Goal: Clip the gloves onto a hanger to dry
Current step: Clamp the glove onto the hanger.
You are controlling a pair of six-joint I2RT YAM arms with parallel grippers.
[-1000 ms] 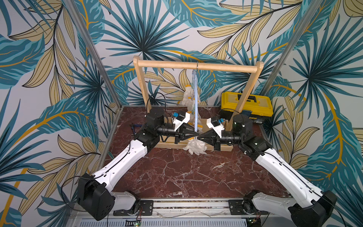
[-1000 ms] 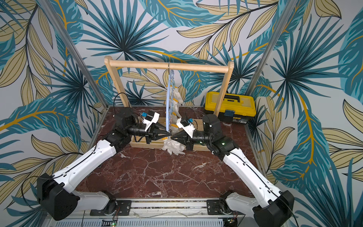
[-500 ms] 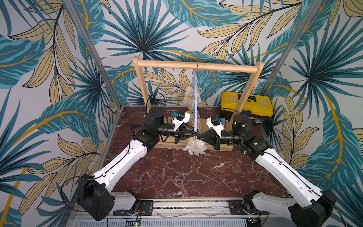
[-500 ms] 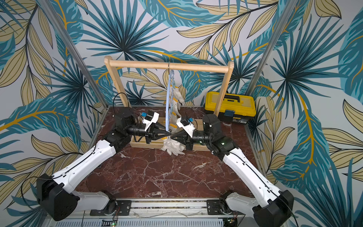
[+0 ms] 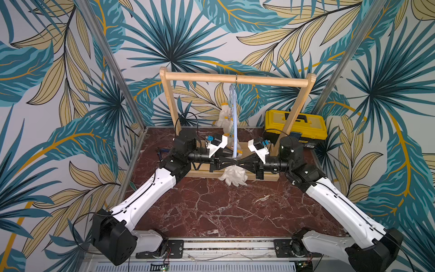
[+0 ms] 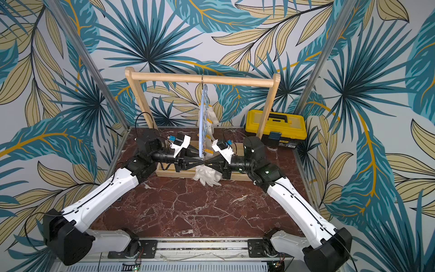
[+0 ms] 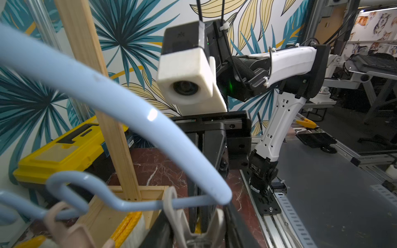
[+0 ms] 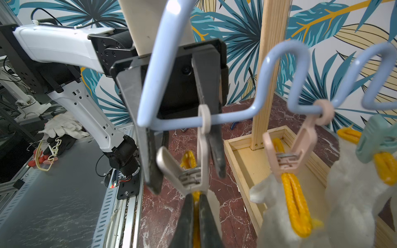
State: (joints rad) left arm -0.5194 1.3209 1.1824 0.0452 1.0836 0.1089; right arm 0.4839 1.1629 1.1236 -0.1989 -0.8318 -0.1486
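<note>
Two robot arms meet tip to tip under the low end of the pale-blue hanger (image 5: 233, 131), which hangs edge-on from the round rail of a wooden rack (image 5: 235, 79).

The right gripper (image 5: 240, 163) is closed on the yellow cuff of a white glove (image 5: 233, 176). The glove droops below the gripper, and in both top views it shows across the front edge of the rack's base tray (image 5: 200, 173). Just above the right gripper's tips, a beige clip (image 8: 191, 174) at the hanger's end bites the same cuff.

The left gripper (image 5: 231, 162) faces it with jaws parted, its grey fingers (image 8: 148, 150) standing on either side of the clip's handles. Whether they touch the handles cannot be told.

Beyond both grippers, farther along the hanger, more gloves (image 8: 277, 214) hang by their cuffs from other clips, close together. The rack's uprights (image 5: 171, 103) stand well out to each side of the grippers. A yellow toolbox (image 5: 296, 127) sits behind the right gripper's arm, against the back wall. The tray's front edge runs directly below the two grippers. On their near side, bare red-marble bench (image 5: 211, 207) stretches from that edge to the front rail, with the two white forearms angling in along its flanks.
</note>
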